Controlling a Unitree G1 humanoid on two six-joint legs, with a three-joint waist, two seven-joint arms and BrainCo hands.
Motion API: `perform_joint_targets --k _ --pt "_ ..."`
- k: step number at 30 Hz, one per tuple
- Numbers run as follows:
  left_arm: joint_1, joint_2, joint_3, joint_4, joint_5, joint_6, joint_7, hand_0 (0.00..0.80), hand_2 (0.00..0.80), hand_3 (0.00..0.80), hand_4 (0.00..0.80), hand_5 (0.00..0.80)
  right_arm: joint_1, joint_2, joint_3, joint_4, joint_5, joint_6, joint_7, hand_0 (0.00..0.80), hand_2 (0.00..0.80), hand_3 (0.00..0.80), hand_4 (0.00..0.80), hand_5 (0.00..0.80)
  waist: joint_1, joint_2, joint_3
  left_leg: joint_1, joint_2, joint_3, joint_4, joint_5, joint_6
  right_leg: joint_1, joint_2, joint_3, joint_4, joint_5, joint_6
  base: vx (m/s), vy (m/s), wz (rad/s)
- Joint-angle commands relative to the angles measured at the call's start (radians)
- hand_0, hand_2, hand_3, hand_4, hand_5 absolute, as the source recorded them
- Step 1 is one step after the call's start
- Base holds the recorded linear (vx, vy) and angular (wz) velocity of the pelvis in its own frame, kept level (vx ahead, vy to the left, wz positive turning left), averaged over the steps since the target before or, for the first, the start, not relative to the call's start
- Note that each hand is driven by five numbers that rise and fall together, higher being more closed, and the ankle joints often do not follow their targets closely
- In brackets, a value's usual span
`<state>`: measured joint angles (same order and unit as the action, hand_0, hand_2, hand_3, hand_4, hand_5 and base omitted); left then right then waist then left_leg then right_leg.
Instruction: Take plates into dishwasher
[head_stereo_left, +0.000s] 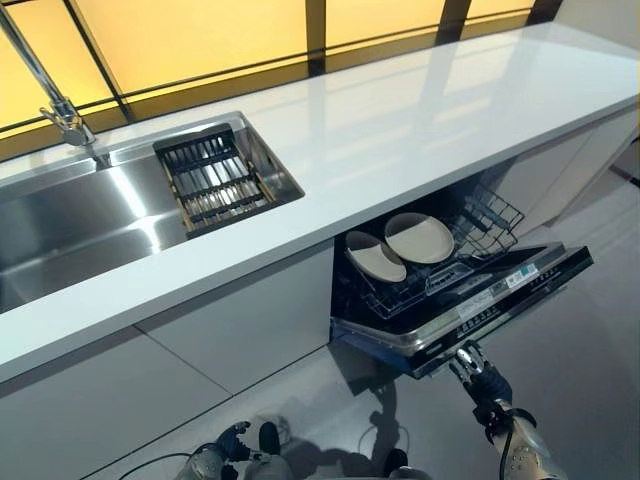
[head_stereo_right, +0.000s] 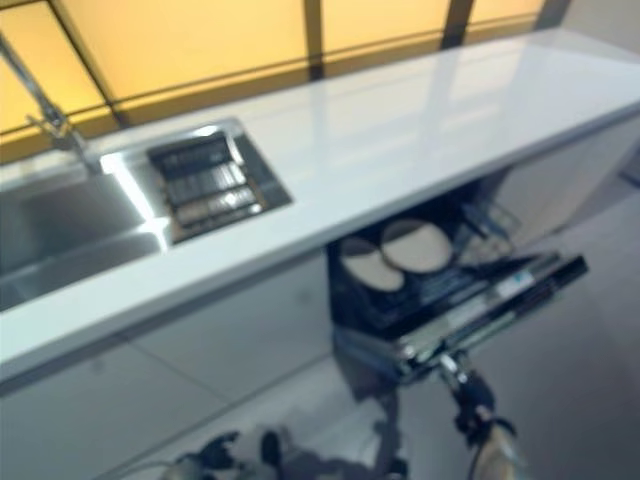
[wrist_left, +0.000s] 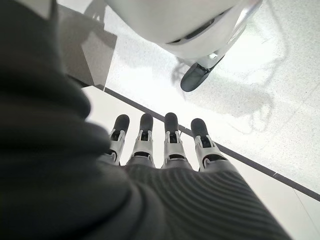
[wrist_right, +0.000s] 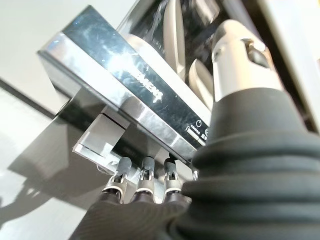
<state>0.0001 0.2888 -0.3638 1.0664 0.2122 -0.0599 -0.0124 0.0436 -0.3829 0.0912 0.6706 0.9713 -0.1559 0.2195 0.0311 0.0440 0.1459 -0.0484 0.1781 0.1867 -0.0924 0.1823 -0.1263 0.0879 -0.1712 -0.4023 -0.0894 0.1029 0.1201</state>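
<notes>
Left hand (wrist_left: 165, 145): low by floor, fingers straight, empty, well away from dishwasher.
Plates (head_stereo_left: 420, 237): two, beige, round, already upright in rack (head_stereo_left: 480, 225), above and beyond right hand.
Right hand (head_stereo_left: 478, 372): fingertips straight, under front edge of half-lowered door (head_stereo_left: 480, 300).
Left, judged: closing door.

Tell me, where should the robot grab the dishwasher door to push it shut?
Probably the door's front edge, from underneath. The door hangs partly open, tilted, its edge sticking out over the floor, and the right hand is already below it with fingers reaching up to the underside. The plates stand in the rack behind, clear of that edge.
</notes>
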Motion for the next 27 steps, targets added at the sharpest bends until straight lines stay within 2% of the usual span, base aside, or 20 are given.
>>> perform_joint_targets --k 1,11,18,23,26,27 --pt "-0.037 0.047 -0.057 -0.003 0.001 0.009 -0.002 0.0 0.0 0.0 0.0 0.0 -0.321 0.201 0.148 -0.14 -0.113 0.01 0.155 0.0 0.0 0.0 0.0 0.0 0.103 -0.031 0.049 0.048 -0.127 0.017 0.005 -0.111 0.091 0.045 -0.101 -0.003 0.153 -0.057 0.043 0.1 0.144 0.04" --pt "-0.031 0.05 -0.048 0.001 0.009 0.03 -0.025 0.0 0.0 0.0 0.0 0.0 -0.312 0.22 0.151 -0.134 -0.116 -0.008 0.154 0.0 0.0 0.0 0.0 0.0 0.117 -0.064 0.031 0.069 -0.161 0.009 0.005 -0.149 0.134 0.028 -0.163 0.012 0.236 0.054 0.081 0.071 0.097 0.15" --pt "-0.031 0.057 -0.04 0.011 0.016 0.048 -0.044 0.0 0.0 0.0 0.0 0.0 -0.302 0.216 0.148 -0.121 -0.15 -0.014 0.15 0.0 0.0 0.0 0.0 0.0 0.122 -0.079 0.021 0.084 -0.171 0.008 0.005 -0.169 0.152 0.025 -0.182 0.018 0.257 0.101 0.096 0.074 0.064 0.42" --pt "-0.03 0.063 -0.026 0.011 0.017 0.056 -0.062 0.0 0.0 0.0 0.0 0.0 -0.294 0.176 0.166 -0.087 -0.36 -0.033 0.089 0.0 0.0 0.0 0.0 0.0 0.124 -0.09 0.016 0.082 -0.177 -0.001 0.005 -0.173 0.162 0.018 -0.188 0.034 0.281 0.127 0.103 0.039 0.049 0.23" --pt "-0.035 0.065 -0.018 0.012 0.014 0.06 -0.07 0.0 0.0 0.0 0.0 0.0 -0.273 0.145 0.175 -0.05 -0.487 0.019 0.056 0.0 0.0 0.0 0.0 0.0 0.12 -0.103 0.015 0.077 -0.183 -0.013 0.005 -0.174 0.17 0.017 -0.188 0.056 0.309 0.146 0.107 0.003 0.01 0.01" --pt "-0.041 0.067 -0.013 0.013 0.012 0.062 -0.077 0.0 0.0 0.0 0.0 0.0 -0.262 0.124 0.187 -0.008 -0.564 0.031 0.027 0.0 0.0 0.0 0.0 0.0 0.114 -0.108 0.014 0.074 -0.183 -0.022 0.005 -0.175 0.174 0.01 -0.187 0.082 0.331 0.158 0.108 -0.021 -0.02 0.06"
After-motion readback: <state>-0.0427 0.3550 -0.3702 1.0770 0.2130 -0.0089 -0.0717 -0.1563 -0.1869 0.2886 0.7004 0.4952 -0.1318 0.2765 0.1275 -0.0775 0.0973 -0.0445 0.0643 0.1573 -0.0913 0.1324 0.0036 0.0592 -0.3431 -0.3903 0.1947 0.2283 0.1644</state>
